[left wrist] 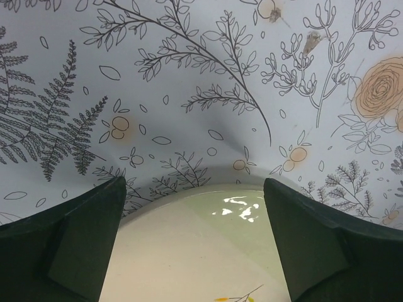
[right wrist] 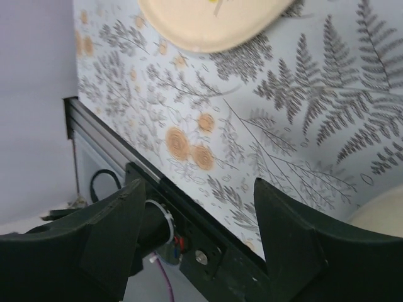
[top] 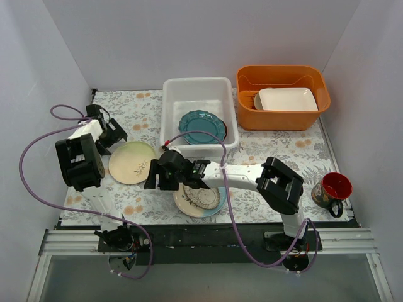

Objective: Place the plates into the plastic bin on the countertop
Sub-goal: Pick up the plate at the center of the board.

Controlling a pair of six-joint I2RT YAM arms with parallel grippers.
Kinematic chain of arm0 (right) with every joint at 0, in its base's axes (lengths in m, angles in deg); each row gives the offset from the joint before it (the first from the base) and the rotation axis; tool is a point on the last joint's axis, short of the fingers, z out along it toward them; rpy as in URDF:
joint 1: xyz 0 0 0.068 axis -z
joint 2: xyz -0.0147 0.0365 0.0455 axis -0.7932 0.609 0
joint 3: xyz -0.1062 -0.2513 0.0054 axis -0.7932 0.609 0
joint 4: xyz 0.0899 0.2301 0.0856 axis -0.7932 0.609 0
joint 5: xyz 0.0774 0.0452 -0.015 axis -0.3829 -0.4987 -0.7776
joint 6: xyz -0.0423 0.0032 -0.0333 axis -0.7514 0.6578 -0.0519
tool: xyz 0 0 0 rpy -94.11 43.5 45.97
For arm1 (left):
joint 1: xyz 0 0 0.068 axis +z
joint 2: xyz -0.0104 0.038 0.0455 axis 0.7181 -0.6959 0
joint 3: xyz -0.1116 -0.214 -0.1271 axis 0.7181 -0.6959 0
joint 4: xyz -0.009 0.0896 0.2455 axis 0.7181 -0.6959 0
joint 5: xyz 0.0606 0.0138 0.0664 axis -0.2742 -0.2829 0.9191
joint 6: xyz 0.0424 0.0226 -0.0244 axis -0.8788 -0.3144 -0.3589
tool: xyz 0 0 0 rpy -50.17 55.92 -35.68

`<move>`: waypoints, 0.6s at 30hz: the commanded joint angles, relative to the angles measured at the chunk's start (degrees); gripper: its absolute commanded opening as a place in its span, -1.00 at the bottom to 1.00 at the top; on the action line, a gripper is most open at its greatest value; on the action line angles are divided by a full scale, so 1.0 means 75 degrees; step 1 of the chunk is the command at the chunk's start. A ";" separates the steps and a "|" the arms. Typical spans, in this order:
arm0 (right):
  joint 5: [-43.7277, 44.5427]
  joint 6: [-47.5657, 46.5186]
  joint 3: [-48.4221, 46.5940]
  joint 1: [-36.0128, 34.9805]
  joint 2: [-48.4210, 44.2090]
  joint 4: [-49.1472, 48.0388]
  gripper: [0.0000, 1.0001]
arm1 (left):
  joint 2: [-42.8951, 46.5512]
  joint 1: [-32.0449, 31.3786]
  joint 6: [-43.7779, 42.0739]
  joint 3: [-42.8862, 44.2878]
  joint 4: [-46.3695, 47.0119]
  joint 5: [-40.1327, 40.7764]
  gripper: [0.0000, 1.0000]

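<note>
Left wrist view: left gripper (left wrist: 194, 184) wide open, empty, jaws flanking rim of round glossy cream plate (left wrist: 201, 245) at frame bottom; contact unclear. Descend squarely, then pinch rim firmly. Right gripper (right wrist: 198, 185) open, empty.

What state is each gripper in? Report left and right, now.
Left gripper: open, poised at the rim of the cream plate, nothing gripped.
Right gripper: open, empty, over the countertop.
</note>
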 commanded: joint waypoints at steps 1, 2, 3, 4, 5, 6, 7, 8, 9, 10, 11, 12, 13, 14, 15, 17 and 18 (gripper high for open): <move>0.0314 0.0461 -0.0078 0.0102 -0.0127 -0.1456 0.54 | 0.0232 0.0003 -0.0080 -0.0271 0.0068 -0.0468 0.79; 0.0139 0.0588 -0.0160 0.0114 -0.0032 -0.1550 0.54 | 0.0291 0.0015 -0.0080 -0.0330 0.0068 -0.0491 0.79; 0.0102 0.0694 -0.0126 0.0114 0.0039 -0.1911 0.54 | 0.0361 0.0015 -0.0069 -0.0389 0.0068 -0.0619 0.77; 0.0032 0.0858 -0.0009 0.0091 0.0144 -0.2181 0.54 | 0.0525 0.0003 -0.0092 -0.0540 0.0092 -0.0678 0.76; -0.0084 0.1091 0.0317 0.0079 0.0191 -0.2393 0.53 | 0.0584 0.0003 -0.0092 -0.0611 0.0150 -0.0737 0.75; -0.0132 0.1650 0.0575 0.0091 0.0215 -0.2673 0.53 | 0.0654 -0.0008 -0.0150 -0.0693 0.0197 -0.0807 0.75; -0.0132 0.1877 0.0798 0.0091 0.0273 -0.3314 0.52 | 0.0701 -0.0008 -0.0174 -0.0740 0.0221 -0.0843 0.74; -0.0132 0.2076 0.1137 0.0102 0.0274 -0.3494 0.53 | 0.0725 -0.0008 -0.0197 -0.0822 0.0256 -0.0866 0.73; -0.0109 0.2252 0.1233 0.0102 0.0286 -0.3647 0.52 | 0.0725 -0.0032 -0.0232 -0.0846 0.0256 -0.0948 0.73; -0.0074 0.2277 0.1257 0.0114 0.0320 -0.3695 0.52 | 0.0714 -0.0043 -0.0256 -0.0881 0.0268 -0.1018 0.73; -0.0039 0.2289 0.1257 0.0161 0.0344 -0.3684 0.52 | 0.0702 -0.0090 -0.0279 -0.0963 0.0268 -0.1065 0.73; -0.0050 0.2324 0.1257 0.0173 0.0425 -0.3730 0.52 | 0.0714 -0.0114 -0.0291 -0.0987 0.0279 -0.1089 0.73; -0.0097 0.2301 0.1246 0.0196 0.0461 -0.3928 0.52 | 0.0714 -0.0126 -0.0338 -0.1022 0.0279 -0.1159 0.73; -0.0097 0.2312 0.1223 0.0219 0.0508 -0.3930 0.52 | 0.0737 -0.0172 -0.0350 -0.1068 0.0303 -0.1171 0.73; -0.0086 0.2370 0.1176 0.0220 0.0578 -0.3918 0.51 | 0.0784 -0.0196 -0.0350 -0.1150 0.0291 -0.1171 0.73; -0.0085 0.2686 0.1222 0.0266 0.0684 -0.4046 0.51 | 0.0842 -0.0278 -0.0397 -0.1209 0.0291 -0.1218 0.73; -0.0062 0.2803 0.1292 0.0278 0.0765 -0.4117 0.51 | 0.0889 -0.0301 -0.0420 -0.1268 0.0280 -0.1241 0.73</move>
